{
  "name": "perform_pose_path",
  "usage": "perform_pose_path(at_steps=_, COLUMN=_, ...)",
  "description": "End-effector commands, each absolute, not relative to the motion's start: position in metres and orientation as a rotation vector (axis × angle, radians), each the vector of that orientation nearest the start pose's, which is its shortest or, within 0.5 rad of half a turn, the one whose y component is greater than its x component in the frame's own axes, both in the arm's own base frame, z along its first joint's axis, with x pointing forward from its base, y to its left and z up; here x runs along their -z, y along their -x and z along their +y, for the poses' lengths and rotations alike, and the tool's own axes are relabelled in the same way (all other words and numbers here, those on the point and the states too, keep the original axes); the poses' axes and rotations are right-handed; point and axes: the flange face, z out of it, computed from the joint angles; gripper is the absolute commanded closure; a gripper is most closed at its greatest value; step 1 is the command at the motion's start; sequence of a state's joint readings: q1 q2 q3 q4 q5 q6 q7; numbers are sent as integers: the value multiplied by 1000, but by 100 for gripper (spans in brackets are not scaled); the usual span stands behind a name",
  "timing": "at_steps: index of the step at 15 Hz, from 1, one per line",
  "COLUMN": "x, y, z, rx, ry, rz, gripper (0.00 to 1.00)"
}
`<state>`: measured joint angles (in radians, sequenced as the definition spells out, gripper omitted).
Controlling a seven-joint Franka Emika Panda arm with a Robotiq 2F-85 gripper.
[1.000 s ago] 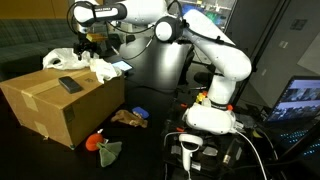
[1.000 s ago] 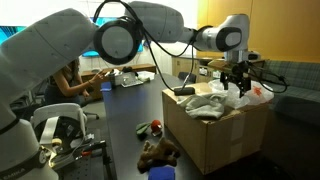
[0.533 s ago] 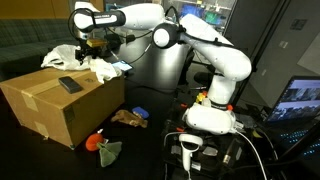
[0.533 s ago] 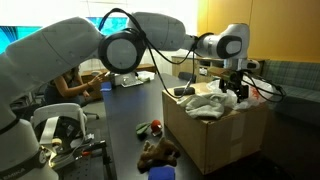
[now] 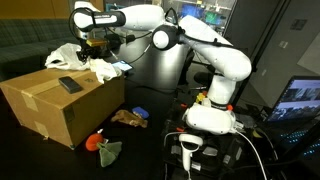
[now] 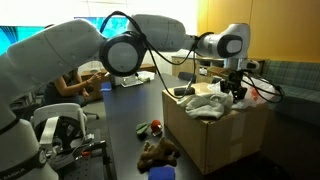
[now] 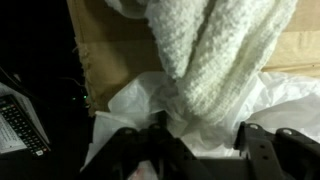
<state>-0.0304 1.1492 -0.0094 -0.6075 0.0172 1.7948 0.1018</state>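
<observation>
The tool [image 5: 95,45] hangs over the far end of the cardboard box [image 5: 50,112], its jaws partly open and closing, holding nothing. Just beneath it, a white towel [image 7: 220,60] lies on crumpled white plastic [image 7: 125,100] on top of the box.

Black two-finger gripper [image 7: 205,152], jaws apart, over crinkled white plastic bag [image 7: 125,100]; fluffy white towel [image 7: 215,50] above, brown cardboard box [image 7: 108,38] behind.

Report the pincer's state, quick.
Pincer: partly open, jaws closing at the crinkled plastic beside the white towel on the cardboard box; nothing visibly clamped.
</observation>
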Motion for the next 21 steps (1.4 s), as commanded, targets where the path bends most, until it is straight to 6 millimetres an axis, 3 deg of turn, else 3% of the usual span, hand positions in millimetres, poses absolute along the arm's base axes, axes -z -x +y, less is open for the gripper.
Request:
perform_pose_path(at_steps=1, x=-298, y=-807, z=-26, rx=63, ry=3128, rz=262, gripper=73)
perform_pose_path(at_steps=3, x=-298, y=-807, z=-26, rx=58, ry=3126, rz=270, gripper=87)
perform_pose_path(at_steps=6, x=-302, y=-807, z=-27, rx=58, ry=3123, rz=274, gripper=92)
perform_pose_path(at_steps=10, x=-320, y=-809, z=-26, rx=114, ry=3125, rz=287, gripper=89)
perform_pose_path(at_steps=16, x=-376, y=-815, z=-24, rx=332, ry=3101, rz=409, gripper=89)
perform_pose_path(at_steps=21, x=-417, y=-808, z=-20, rx=352, ry=3107, rz=445, gripper=90)
